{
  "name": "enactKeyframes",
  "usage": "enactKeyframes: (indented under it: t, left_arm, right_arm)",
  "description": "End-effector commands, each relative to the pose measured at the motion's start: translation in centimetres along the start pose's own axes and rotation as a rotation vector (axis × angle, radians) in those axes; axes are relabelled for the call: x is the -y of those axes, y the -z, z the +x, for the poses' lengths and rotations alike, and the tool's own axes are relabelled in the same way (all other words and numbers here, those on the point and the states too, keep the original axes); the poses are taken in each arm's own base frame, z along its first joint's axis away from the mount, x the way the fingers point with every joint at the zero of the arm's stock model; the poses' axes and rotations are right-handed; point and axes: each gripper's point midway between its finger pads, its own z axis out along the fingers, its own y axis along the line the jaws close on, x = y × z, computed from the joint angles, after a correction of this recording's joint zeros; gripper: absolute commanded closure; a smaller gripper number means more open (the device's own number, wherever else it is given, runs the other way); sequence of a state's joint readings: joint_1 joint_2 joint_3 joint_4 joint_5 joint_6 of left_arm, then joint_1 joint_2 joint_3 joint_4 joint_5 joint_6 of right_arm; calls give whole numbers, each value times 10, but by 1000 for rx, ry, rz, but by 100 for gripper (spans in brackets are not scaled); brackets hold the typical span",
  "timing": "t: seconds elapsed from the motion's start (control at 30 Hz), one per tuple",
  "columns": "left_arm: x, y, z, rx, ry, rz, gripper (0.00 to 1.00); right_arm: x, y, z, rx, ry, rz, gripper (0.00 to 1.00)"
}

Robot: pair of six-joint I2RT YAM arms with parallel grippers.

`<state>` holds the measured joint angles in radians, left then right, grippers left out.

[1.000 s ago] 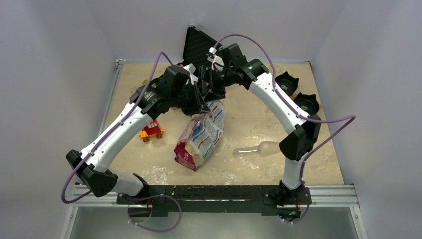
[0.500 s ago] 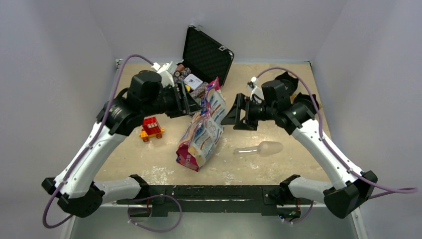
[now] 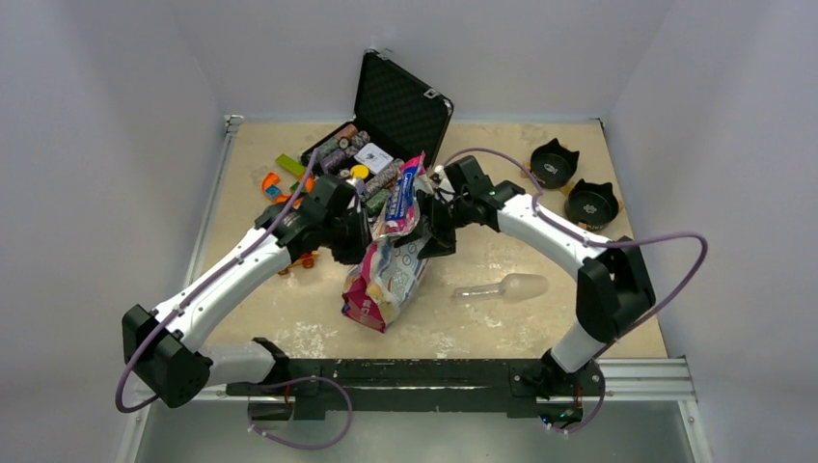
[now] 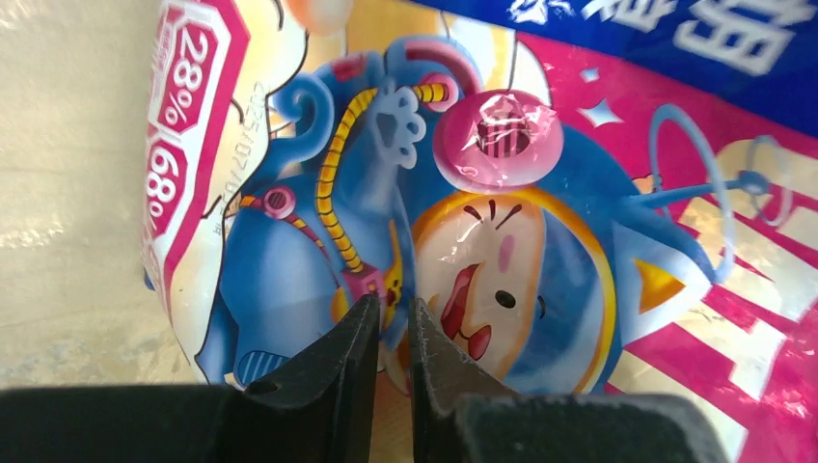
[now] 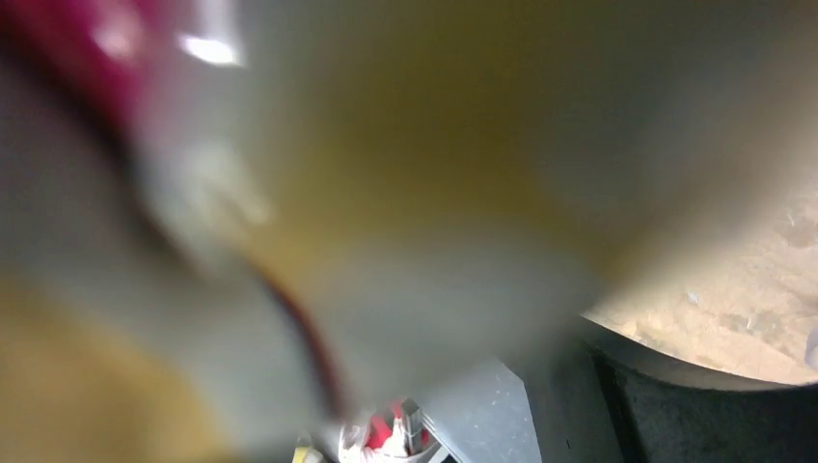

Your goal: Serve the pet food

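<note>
Lying just before the open case [image 3: 403, 104], the pet food bag [image 3: 389, 275] is flanked by both grippers. The left gripper [image 4: 394, 313] is seen nearly closed against its film, grip uncertain; the right gripper [image 3: 425, 230] is open.

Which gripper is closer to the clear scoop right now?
Right. The right gripper is at the bag's right side, the side where the clear scoop lies; the left gripper is across the bag, on its left.
</note>
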<state>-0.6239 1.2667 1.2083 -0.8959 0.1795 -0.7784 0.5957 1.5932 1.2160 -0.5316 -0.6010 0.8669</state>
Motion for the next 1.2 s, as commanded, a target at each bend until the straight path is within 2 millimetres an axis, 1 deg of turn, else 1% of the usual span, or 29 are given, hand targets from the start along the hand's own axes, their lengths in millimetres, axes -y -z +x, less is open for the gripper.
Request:
enactKeyframes:
  t: [0.0, 0.1, 0.17, 0.2, 0.27, 0.3, 0.33, 0.37, 0.43, 0.5, 0.57, 0.6, 0.67, 0.7, 0.73, 0.77, 0.83, 0.9, 1.0, 1.07, 1.13, 1.17]
  left_arm:
    - [21, -2, 36, -85, 57, 179, 80]
    - [29, 4, 37, -72, 63, 234, 81]
    - [35, 10, 36, -68, 73, 254, 81]
    - [36, 15, 32, -51, 77, 250, 81]
    - [37, 30, 22, 16, 54, 233, 80]
    - [38, 40, 15, 60, 33, 237, 78]
    - [42, 51, 9, 101, 7, 247, 75]
    - [46, 63, 3, 138, -24, 262, 68]
    - [52, 83, -6, 188, -73, 277, 60]
    - [60, 103, -20, 244, -119, 273, 56]
    - [65, 116, -36, 293, -167, 253, 50]
    - [68, 121, -44, 312, -194, 243, 48]
    - [77, 124, -60, 326, -223, 222, 44]
    - [86, 125, -66, 323, -245, 238, 44]
    - [94, 124, -69, 313, -267, 260, 44]
    - [102, 123, -73, 309, -290, 284, 45]
    - [113, 118, -79, 298, -315, 307, 49]
    - [118, 112, -83, 287, -332, 311, 54]
    - [123, 110, -89, 278, -338, 306, 56]
    - [125, 108, -92, 277, -334, 305, 57]
    - [122, 104, -97, 290, -329, 280, 57]
    - [119, 102, -100, 296, -323, 256, 58]
  right_arm:
    - [-56, 9, -26, 47, 189, -115, 24]
    - [-71, 10, -33, 38, 247, -153, 23]
    - [-81, 10, -30, 9, 267, -195, 22]
    - [-81, 10, -30, 7, 265, -183, 22]
    - [-69, 16, -26, -2, 227, -113, 21]
    - [-65, 22, -23, 7, 216, -81, 20]
    - [-62, 29, -20, 16, 208, -59, 19]
    - [-62, 38, -15, 30, 204, -48, 17]
    - [-62, 61, -4, 72, 185, -24, 16]
    - [-58, 81, 1, 123, 162, 26, 16]
    - [-60, 103, 3, 189, 168, 60, 17]
    - [-62, 113, 0, 236, 167, 70, 17]
    - [-77, 137, -7, 335, 191, 58, 20]
    - [-85, 147, -11, 374, 213, 48, 22]
    - [-90, 153, -14, 401, 231, 47, 24]
    - [-96, 158, -18, 425, 262, 39, 28]
    - [-102, 160, -27, 455, 317, 37, 36]
    - [-109, 163, -35, 479, 363, 34, 43]
    - [-123, 163, -46, 493, 421, 19, 54]
    - [-131, 158, -49, 467, 439, 4, 59]
    - [-129, 149, -51, 439, 446, 7, 63]
    - [-128, 145, -52, 428, 447, 9, 65]
